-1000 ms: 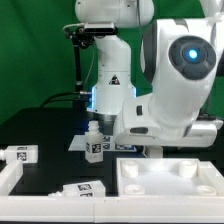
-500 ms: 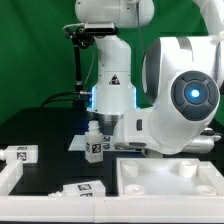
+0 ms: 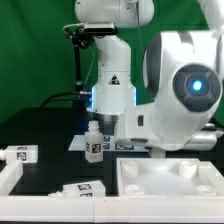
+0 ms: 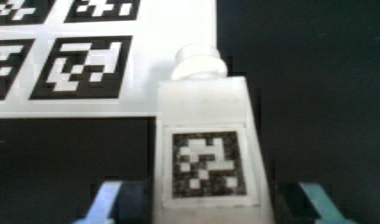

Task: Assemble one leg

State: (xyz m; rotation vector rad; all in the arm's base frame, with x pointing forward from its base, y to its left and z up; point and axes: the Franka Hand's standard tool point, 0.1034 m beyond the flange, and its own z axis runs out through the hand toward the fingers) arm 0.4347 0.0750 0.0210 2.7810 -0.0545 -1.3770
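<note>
In the wrist view a white leg (image 4: 205, 135) lies between my fingers, its stubby neck (image 4: 199, 63) pointing away from me and a square tag on its upper face. My gripper (image 4: 212, 200) has closed on the leg's near end. One finger (image 4: 112, 200) is close beside the leg; the other finger (image 4: 311, 198) is close too. In the exterior view the arm's bulk hides the gripper. Another leg (image 3: 95, 143) stands upright on the table, and two more lie flat (image 3: 20, 154) (image 3: 82, 188).
The marker board (image 4: 62, 60) lies just past the leg's neck. The large white tabletop (image 3: 165, 178) sits at the front on the exterior view's right. A white rail (image 3: 12, 180) borders the front left of the black table.
The arm's big wrist housing has turned and shifted toward the exterior view's right; its blue light dropped, then rose slightly. The loose legs and tabletop have not moved.
</note>
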